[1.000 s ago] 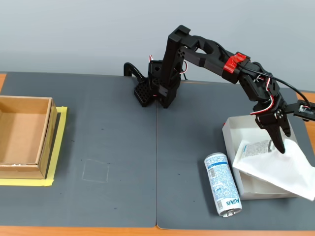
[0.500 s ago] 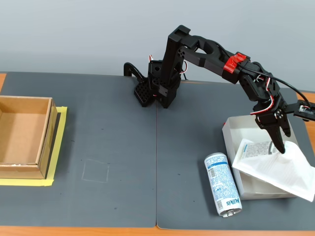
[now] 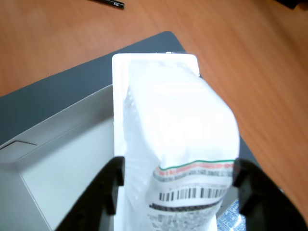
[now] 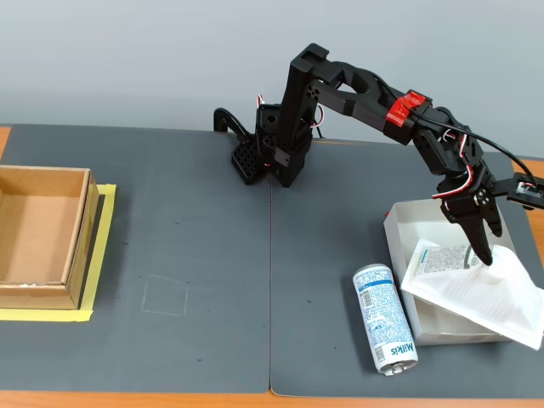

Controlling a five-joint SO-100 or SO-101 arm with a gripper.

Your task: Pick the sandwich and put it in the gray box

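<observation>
A white wedge-shaped sandwich pack lies tilted over the gray box at the right of the worktop in the fixed view, its labelled end inside the tray and its broad end hanging past the tray's right and front walls. The pincer stands over the labelled end with its two black fingers spread to either side of the pack; the wrist view shows a finger on each flank at the barcode label, close against the wrapper, but whether they press it or have let go cannot be told. The pack looks light, with a thin, smooth and likely slippery plastic shell that would dent under a hard squeeze; the narrow labelled end, where the fingers now span it, seems the best place to take hold. Only the wrist view shows the barcode and the red-and-green stripe. Only the fixed view shows the whole white-and-blue drink can lying just left of the tray, and the brown cardboard box on yellow tape far left
</observation>
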